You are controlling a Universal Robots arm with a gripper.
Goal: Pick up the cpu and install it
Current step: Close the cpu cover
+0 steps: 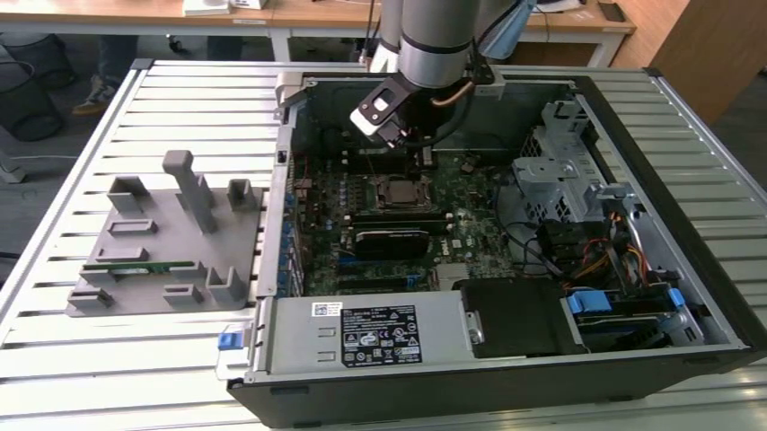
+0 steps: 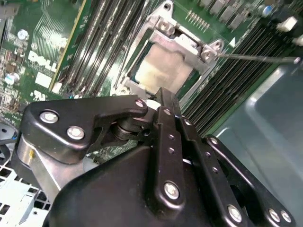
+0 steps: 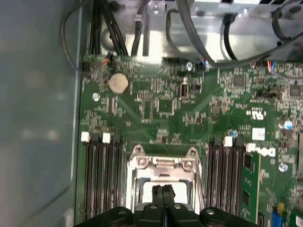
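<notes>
Finds the cpu (image 2: 163, 71) lying flat inside the metal frame of the socket (image 3: 163, 163), directly beneath the tip of the tool (image 3: 163, 191), pale top upward. Shows the tool clenched, fingertips (image 3: 157, 193) pressed together with nothing caught between, tip poised over the nearer edge of the chip. Cannot tell whether touching it or just clear of it. Looks close to seated, as a judgement, though not confirmed level.

Risks crushing the socket's contacts by pressing down while the chip sits skewed or with one corner riding on the frame. Risks dragging the chip sideways out of its seat through any lateral drift of the clenched tip across that smooth top. Risks catching the thin lever rod (image 2: 258, 57) just off to one side of the tool, or knocking the frame.

Could also clip the memory slots (image 3: 102, 179) flanking the tool closely on both sides, leaving little room for error. Further out from the tool, risks brushing parts on the motherboard (image 3: 165, 113) or the walls of the computer case (image 1: 504, 400) surrounding the arm during any wide swing or tilted lift.
</notes>
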